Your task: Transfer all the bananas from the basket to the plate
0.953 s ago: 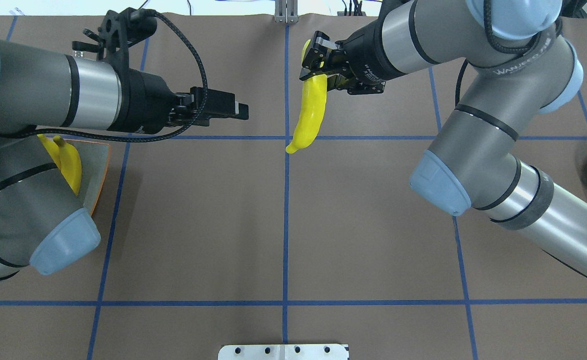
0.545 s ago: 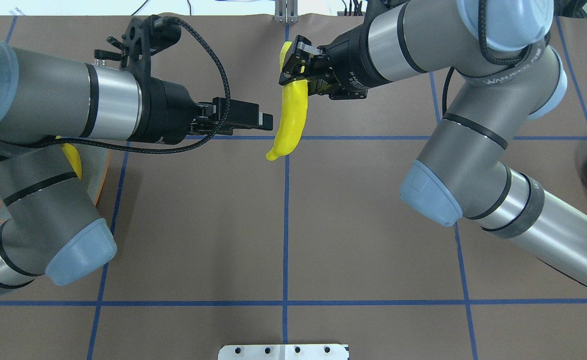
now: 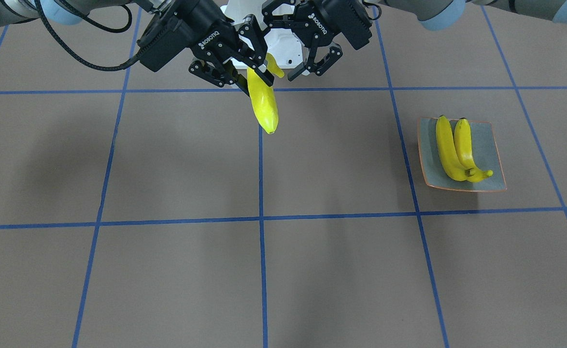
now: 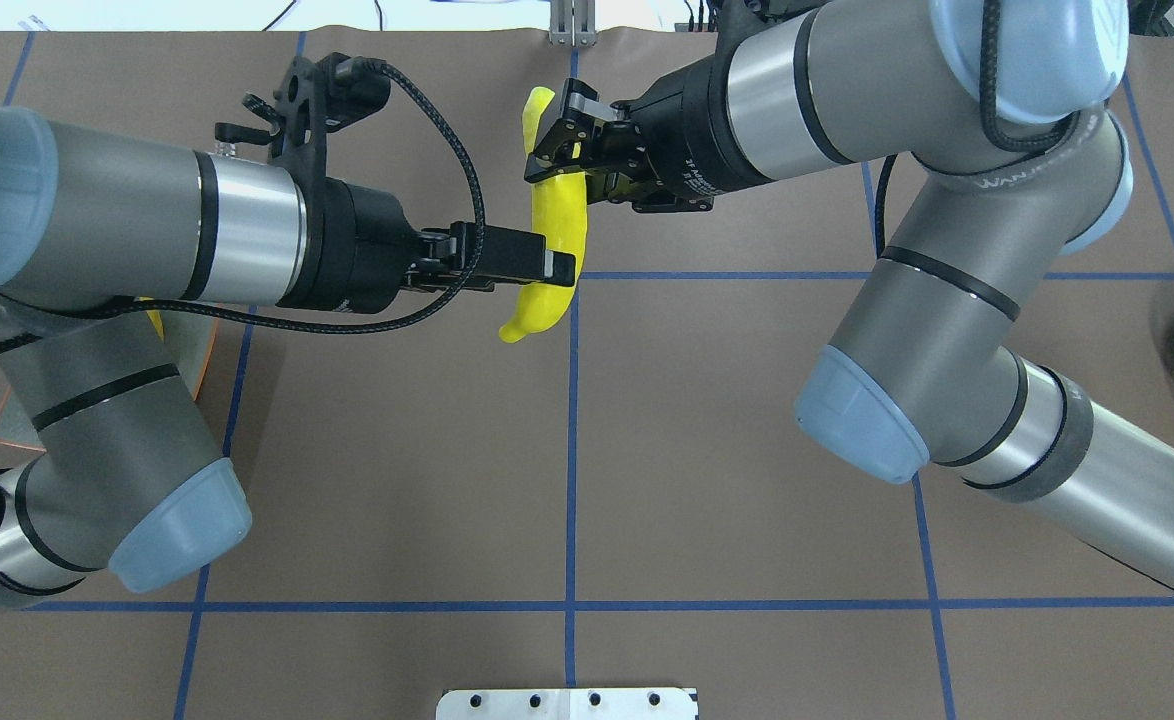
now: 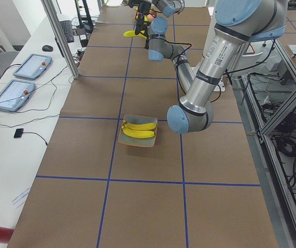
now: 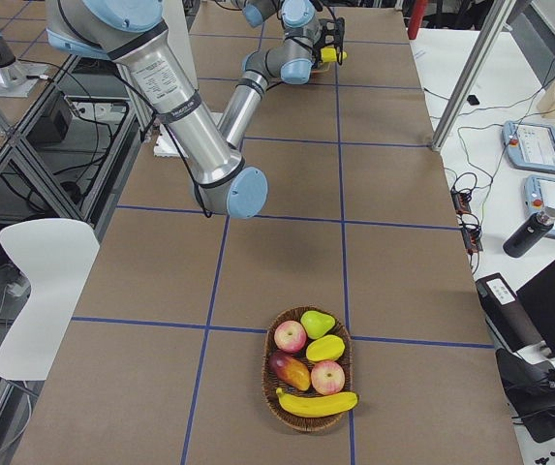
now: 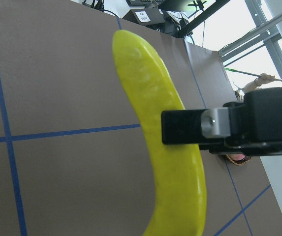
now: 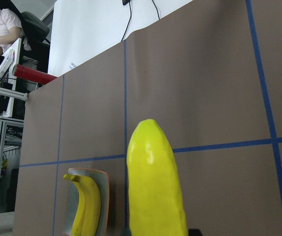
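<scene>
The right claw [image 4: 553,150] pinches the upper part of a banana [image 4: 562,215] and holds it in the air over the middle blue line of the counter [image 4: 397,450], with the banana's free end hanging lower. The left claw [image 4: 555,268] is at the lower part of this banana, its jaws spread to either side of it. In the left wrist view one finger [image 7: 200,127] lies across the yellow skin, but I cannot tell whether it touches.

Two more bananas [image 3: 452,150] lie side by side, touching, on the square grey-green plate [image 3: 489,145] with its thin orange rim. The plate sits toward the counter's end on the robot's left. Near the opposite end, a woven basket [image 6: 269,373] holds a fourth banana [image 6: 318,403] along one rim. Beside it in the basket are two apples [image 6: 291,336] and a green pear [image 6: 318,323].
</scene>
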{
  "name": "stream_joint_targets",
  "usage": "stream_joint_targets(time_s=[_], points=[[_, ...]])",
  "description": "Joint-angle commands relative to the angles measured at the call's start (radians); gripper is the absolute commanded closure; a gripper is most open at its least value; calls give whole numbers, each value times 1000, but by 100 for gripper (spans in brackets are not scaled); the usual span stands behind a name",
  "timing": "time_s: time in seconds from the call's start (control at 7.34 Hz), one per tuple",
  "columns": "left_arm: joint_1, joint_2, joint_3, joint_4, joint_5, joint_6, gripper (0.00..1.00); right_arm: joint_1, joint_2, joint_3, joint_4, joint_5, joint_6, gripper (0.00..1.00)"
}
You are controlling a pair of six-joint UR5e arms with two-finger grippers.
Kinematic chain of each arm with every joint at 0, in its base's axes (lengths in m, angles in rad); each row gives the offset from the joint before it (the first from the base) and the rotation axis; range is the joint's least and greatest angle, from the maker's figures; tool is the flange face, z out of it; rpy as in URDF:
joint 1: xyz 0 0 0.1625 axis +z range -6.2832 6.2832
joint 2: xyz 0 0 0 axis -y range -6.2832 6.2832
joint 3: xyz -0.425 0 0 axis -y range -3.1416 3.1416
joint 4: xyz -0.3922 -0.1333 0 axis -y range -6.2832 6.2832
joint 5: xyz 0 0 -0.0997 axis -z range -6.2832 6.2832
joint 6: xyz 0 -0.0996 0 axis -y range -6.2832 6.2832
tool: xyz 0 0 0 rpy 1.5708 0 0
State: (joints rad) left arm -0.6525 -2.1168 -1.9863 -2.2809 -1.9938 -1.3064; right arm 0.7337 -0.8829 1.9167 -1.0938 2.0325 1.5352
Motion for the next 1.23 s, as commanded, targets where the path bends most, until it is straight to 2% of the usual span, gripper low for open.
stream_joint_targets(time_s=[0.0,0.14,0.27,0.41,0.54,0.68,0.82,0.95,1.09], points=[[7,0,3,-14,1,-1,0,-25,1,2,11,0,6,100],[11,-2,3,-18,4,-2,3,-26,2,5,11,-1,6,100],[17,0,4,-40,7,-2,24,-26,2,11,12,-1,6,100],[17,0,3,-41,7,-4,65,-26,2,15,15,-1,6,100],[17,0,3,-42,7,-2,100,-26,2,16,21,-1,5,100],[17,0,3,-43,7,-2,100,-26,2,15,29,-1,5,100],[17,0,3,-43,7,-2,100,-25,1,15,29,-1,-4,28],[17,1,3,-42,7,-4,100,-23,1,16,43,-6,-6,0],[17,1,4,-42,7,-4,100,-17,-2,16,69,-6,-7,0]])
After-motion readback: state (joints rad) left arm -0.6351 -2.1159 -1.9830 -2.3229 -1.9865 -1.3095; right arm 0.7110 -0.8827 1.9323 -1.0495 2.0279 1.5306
